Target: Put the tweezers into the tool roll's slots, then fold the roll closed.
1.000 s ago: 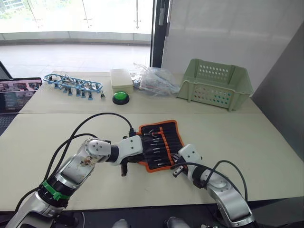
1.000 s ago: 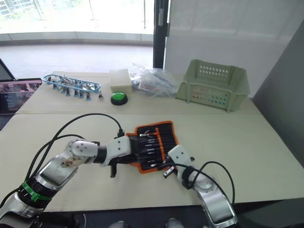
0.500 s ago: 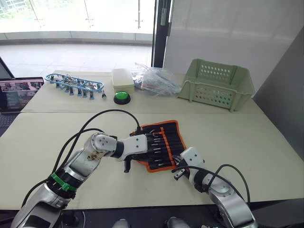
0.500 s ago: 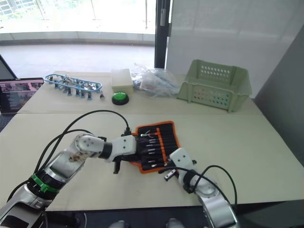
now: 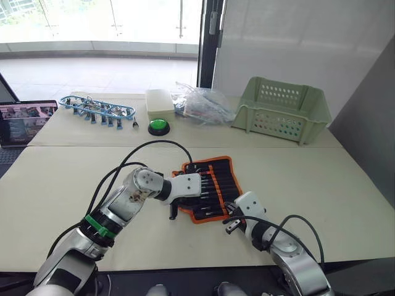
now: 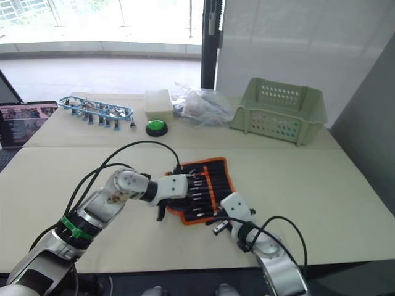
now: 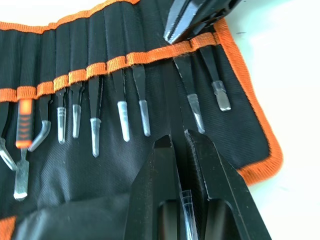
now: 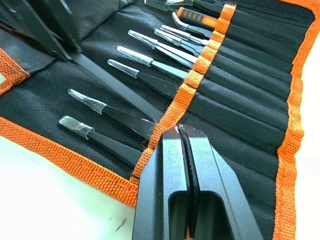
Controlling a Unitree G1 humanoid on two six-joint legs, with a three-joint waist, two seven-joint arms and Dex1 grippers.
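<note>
Left wrist view has the left gripper (image 7: 179, 142) clamped on one of the tweezers (image 7: 170, 95), a black one with its far end running under the orange band into one of the slots (image 7: 176, 50) of the tool roll (image 7: 252, 125), which lies open on the table (image 5: 308, 166); the neighbouring pockets already hold tools with their capped tips showing. Right gripper (image 8: 181, 131) sits with its fingers pressed together, holding nothing, at that band. By my judgement the loading is nearly done, with this piece to seat and the fold not yet begun
</note>
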